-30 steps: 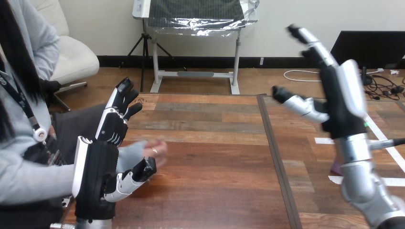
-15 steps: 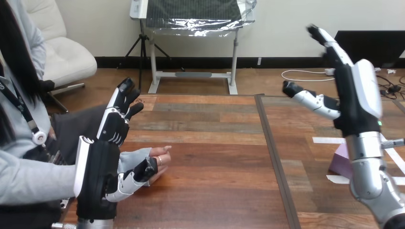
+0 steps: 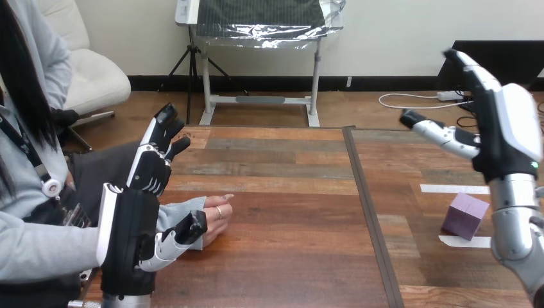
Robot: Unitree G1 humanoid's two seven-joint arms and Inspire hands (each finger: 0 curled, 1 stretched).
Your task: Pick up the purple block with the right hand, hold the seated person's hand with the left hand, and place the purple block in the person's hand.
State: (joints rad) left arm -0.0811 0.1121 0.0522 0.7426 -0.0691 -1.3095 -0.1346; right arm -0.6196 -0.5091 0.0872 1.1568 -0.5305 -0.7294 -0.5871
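The block [image 3: 466,216] sits on the desk [image 3: 289,256] at the far right, its near edge over a strip of white tape [image 3: 463,241], with nothing touching it. The right robot hand [image 3: 507,138] is raised well above the block, fingers straight and spread, thumb jutting left, holding nothing. From that hand the block lies straight down and a little to the left, close beside the silver forearm, so the pick-up looks like a downward reach with the palm turned toward the desk. The block is about cubic (no long axis to line up with), standing with one corner turned toward the robot. Across the desk, the left robot hand [image 3: 131,231] stands upright, fingers pointing up and apart, empty. Its thumb shows just in front of the person's hand [image 3: 215,215], which rests on the desk; whether the two touch I cannot tell. The right hand is much the nearer to the block.
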